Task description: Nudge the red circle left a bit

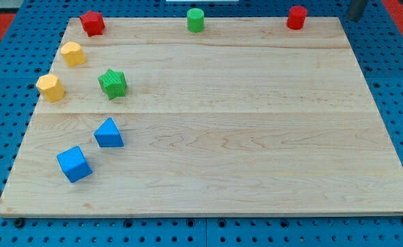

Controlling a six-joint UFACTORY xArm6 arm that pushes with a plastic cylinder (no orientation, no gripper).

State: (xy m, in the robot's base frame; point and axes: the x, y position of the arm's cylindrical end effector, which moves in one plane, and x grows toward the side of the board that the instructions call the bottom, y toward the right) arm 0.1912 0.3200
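Note:
The red circle (297, 17) is a short red cylinder standing at the top edge of the wooden board (256, 151), towards the view's right. A dark rod shows at the view's top right corner, cut off by the frame. My tip (353, 17) is to the right of the red circle, just past the board's top right corner, with a clear gap between them.
A green circle (195, 20) sits at top centre and a red star (92, 22) at top left. A yellow hexagon, a yellow heart, a green star (112, 84), a blue triangle (109, 133) and a blue cube (74, 164) lie along the left side.

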